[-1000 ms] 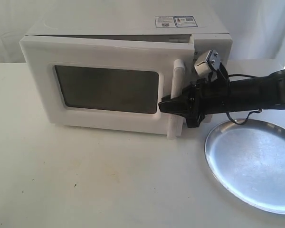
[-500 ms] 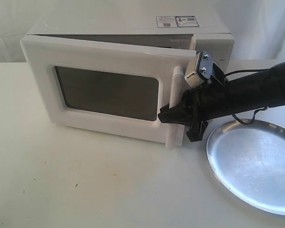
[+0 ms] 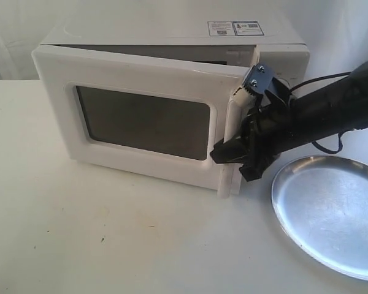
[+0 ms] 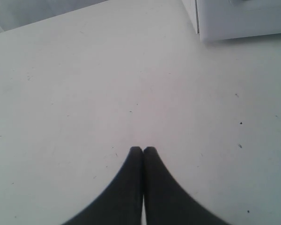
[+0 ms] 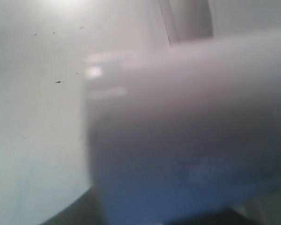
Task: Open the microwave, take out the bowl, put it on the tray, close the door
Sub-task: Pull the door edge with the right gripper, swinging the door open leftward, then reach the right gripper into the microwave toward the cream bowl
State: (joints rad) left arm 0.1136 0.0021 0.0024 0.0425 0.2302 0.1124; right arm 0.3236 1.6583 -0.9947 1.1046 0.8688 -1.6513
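The white microwave [image 3: 172,30] stands at the back of the table. Its door [image 3: 141,119] with the dark window hangs partly swung out. My right gripper [image 3: 228,151] is shut on the door's vertical white bar handle [image 3: 231,119], low down on it. In the right wrist view the handle [image 5: 187,126] fills the picture as a blurred white bar. The silver tray [image 3: 331,211] lies to the right of the door. No bowl shows; the oven's inside is hidden behind the door. My left gripper [image 4: 143,149] hovers shut above bare table, holding nothing.
A lower corner of the microwave [image 4: 234,21] shows in the left wrist view. The white table [image 3: 110,239] stretches in front of the door. A black cable [image 3: 322,147] loops under the right arm, just above the tray's rim.
The right gripper has pulled the handle toward the front, and the door has swung farther out. The whole microwave has shifted slightly to the right. The left gripper's earlier state is not shown.
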